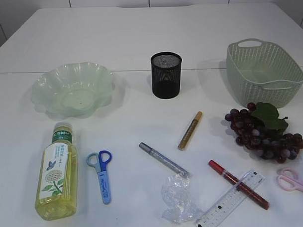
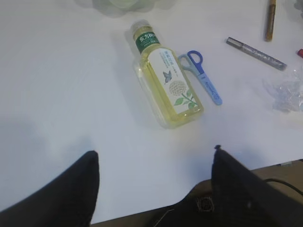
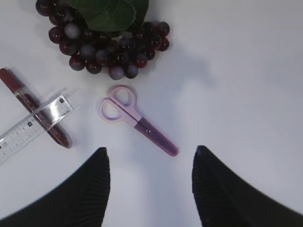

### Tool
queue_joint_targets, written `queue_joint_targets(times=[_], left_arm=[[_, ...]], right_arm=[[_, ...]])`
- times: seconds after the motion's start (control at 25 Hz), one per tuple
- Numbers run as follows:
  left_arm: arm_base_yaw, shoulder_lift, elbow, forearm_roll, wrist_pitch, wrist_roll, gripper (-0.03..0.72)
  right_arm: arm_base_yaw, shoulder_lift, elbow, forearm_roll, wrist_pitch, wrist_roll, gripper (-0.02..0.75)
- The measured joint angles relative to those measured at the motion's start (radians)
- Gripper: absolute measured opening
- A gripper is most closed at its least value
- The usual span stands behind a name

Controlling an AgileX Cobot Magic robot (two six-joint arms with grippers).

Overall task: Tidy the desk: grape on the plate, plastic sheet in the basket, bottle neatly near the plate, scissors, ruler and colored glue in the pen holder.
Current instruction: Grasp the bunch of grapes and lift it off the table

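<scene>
Hovering with jaws spread and empty, the right pincer (image 3: pixel 149 182) hangs high over the worktop, short of the pink scissors (image 3: pixel 138 120) near the worktop's front right corner, so I judge picking up the grapes for the plate is the step in hand: descend, close across the grapes. The left pincer (image 2: pixel 154 189) is likewise open, near the bottle (image 2: pixel 166 87). The white worktop (image 1: pixel 139 34) is glossy; white panels of the room show behind it.
</scene>
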Motion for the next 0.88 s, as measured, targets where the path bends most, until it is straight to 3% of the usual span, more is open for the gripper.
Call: queue_joint_targets(times=[0.24,0.88], left_arm=[[0.000,0.151,-0.079,-0.006,0.002,0.000,0.540],[0.000,0.281,-0.081,-0.007,-0.024,-0.002,0.540]], right_arm=[[0.000,0.073,-0.001,0.009,-0.105,-0.106,0.439],[0.000,0.264,-0.001,0.148,-0.188,-0.504,0.438]])
